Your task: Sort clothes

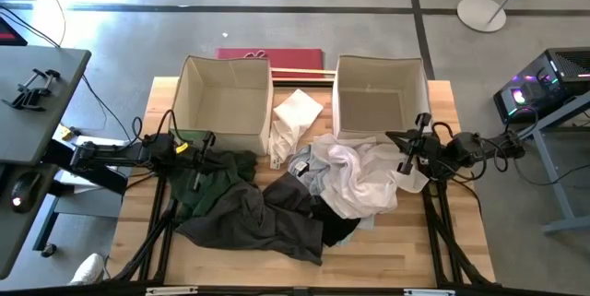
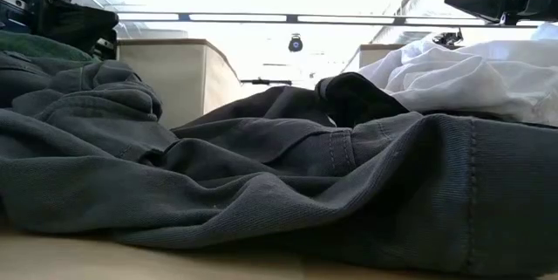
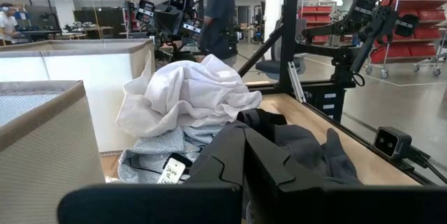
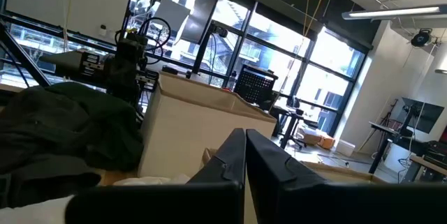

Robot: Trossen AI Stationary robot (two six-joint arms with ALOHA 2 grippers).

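Note:
A pile of clothes lies on the wooden table in front of two beige boxes. A dark green garment [image 1: 210, 178] lies at the left and a charcoal grey one [image 1: 267, 220] near the front. A white one [image 1: 359, 181] lies on a light grey one [image 1: 307, 163], with a small black piece [image 1: 343, 230] beside them. Another white garment [image 1: 295, 116] lies between the boxes. My left gripper [image 1: 210, 141] is shut and empty above the green garment. My right gripper [image 1: 403, 153] is shut and empty above the white garment's right edge.
The left box [image 1: 226, 61] and the right box [image 1: 383, 60] stand open at the table's far side. A red flat thing [image 1: 272, 55] lies behind them. Bare wood shows along the near edge [image 1: 387, 259]. A person [image 3: 220, 8] stands in the room beyond.

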